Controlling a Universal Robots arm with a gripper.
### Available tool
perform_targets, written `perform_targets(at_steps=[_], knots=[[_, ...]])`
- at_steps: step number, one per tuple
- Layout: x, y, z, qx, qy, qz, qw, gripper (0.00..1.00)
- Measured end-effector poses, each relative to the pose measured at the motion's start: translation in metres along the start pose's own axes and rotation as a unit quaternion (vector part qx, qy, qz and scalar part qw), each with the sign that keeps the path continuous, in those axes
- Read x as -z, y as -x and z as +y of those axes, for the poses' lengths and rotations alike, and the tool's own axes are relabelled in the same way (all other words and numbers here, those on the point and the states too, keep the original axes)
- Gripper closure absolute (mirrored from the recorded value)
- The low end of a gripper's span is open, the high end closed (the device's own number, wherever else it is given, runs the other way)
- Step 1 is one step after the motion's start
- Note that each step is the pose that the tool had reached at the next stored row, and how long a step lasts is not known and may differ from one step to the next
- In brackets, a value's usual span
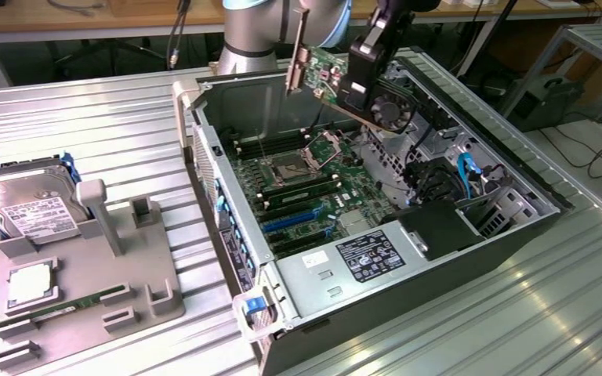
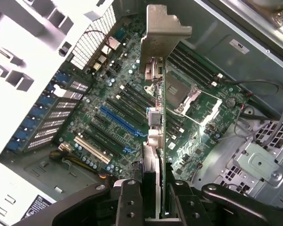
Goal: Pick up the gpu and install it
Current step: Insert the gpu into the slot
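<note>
The pincer (image 2: 154, 207) is clamped on the gpu (image 2: 156, 94), which is held edge-on above the open computer case (image 1: 204, 149). In the exterior view the card is seen in the upper middle of the frame, over the motherboard (image 1: 312, 188), its metal bracket (image 1: 297, 55) toward the exterior view's left.

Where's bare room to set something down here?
Bare tabletop: the stretch beside the computer case past the hard drive, and at the exterior view's right of the case. Crowded inside the case and on the gray holder.
</note>
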State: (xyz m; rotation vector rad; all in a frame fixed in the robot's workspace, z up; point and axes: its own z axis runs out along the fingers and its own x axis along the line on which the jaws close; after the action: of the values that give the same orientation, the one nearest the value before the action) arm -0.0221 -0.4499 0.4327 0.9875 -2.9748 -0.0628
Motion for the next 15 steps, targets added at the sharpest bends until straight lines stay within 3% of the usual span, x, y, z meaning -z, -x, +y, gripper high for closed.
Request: perform_targets(at_steps=[7,15], knots=[[0.0001,0.0,0.0,0.051,0.0003,0.0021,0.9987,0.73],[0.0001,0.0,0.0,0.093,0.0006,0.0038,0.9956,0.73]])
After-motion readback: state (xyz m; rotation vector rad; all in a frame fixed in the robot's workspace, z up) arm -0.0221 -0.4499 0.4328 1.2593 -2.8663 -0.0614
